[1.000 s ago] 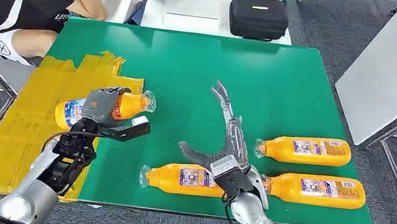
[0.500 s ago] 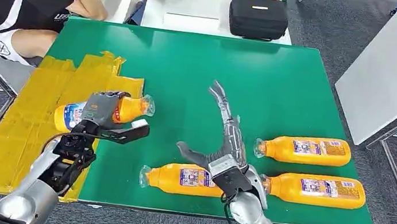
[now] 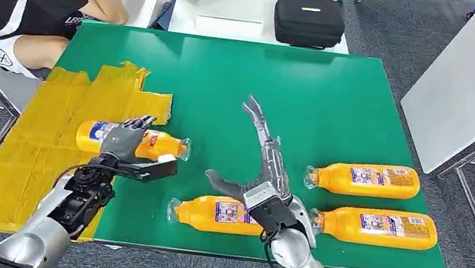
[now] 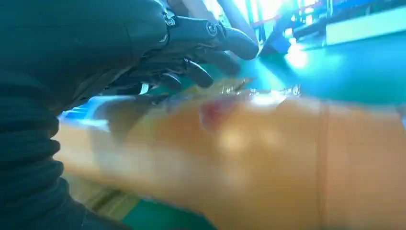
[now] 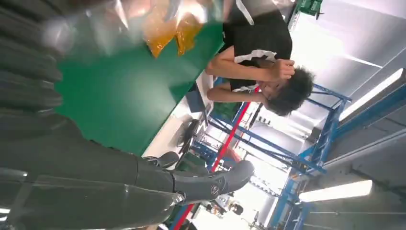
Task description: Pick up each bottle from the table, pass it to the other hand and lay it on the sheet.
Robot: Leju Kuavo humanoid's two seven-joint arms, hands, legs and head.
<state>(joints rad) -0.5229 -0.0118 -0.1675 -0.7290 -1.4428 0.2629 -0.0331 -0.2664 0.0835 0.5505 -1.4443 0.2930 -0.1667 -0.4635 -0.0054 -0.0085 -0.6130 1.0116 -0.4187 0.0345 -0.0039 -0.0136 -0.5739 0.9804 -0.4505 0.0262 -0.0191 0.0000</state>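
Laying a bottle half on the yellow sheet, we are releasing it from our left robot hand while our right robot hand is hovering spread for another.

Left wrist view: left hand, dark fingers curled over the upper side of an orange bottle. Bottle blurred, very close to the camera; a blue-and-white label patch beside the fingers. Green table surface beyond the bottle, glare on it.
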